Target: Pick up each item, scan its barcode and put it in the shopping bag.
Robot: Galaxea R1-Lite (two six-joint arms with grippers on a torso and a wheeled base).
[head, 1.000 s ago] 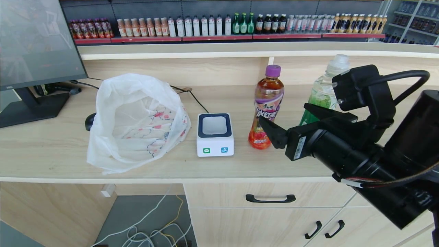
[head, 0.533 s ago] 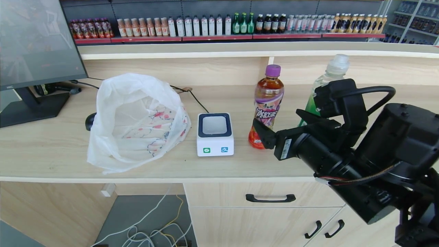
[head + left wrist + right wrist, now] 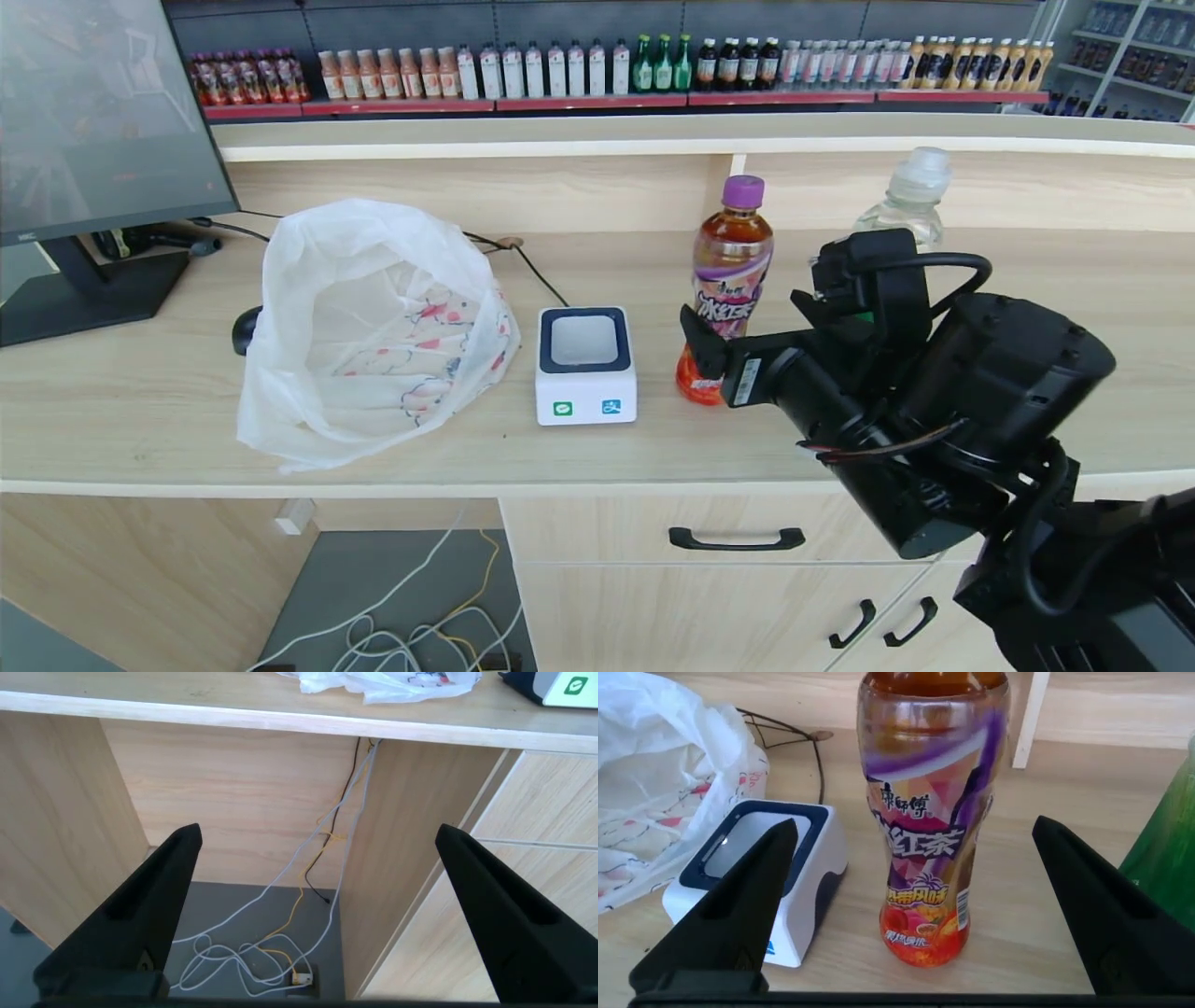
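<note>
A tea bottle point(image 3: 733, 271) with a purple cap stands upright on the wooden counter point(image 3: 140, 401), just right of the white scanner box point(image 3: 585, 364). My right gripper point(image 3: 744, 311) hovers open at the bottle's lower half. In the right wrist view the tea bottle point(image 3: 934, 812) stands just ahead, centred in the open right gripper point(image 3: 915, 826), with neither finger touching it. A green bottle point(image 3: 910, 201) with a white cap stands behind the right arm. The white shopping bag point(image 3: 373, 327) lies open left of the scanner. My left gripper point(image 3: 318, 833) hangs open in front of the counter edge, holding nothing.
A monitor point(image 3: 93, 121) and a dark mouse point(image 3: 245, 329) sit at the counter's left end. A raised ledge point(image 3: 653, 140) runs along the back. Drawers with black handles point(image 3: 736, 539) lie under the counter; loose cables point(image 3: 280, 943) trail on the floor.
My right arm has swung left and forward, bringing its open gripper up to the tea bottle. It now hides most of the green bottle. The bottles, scanner and bag have not moved.
</note>
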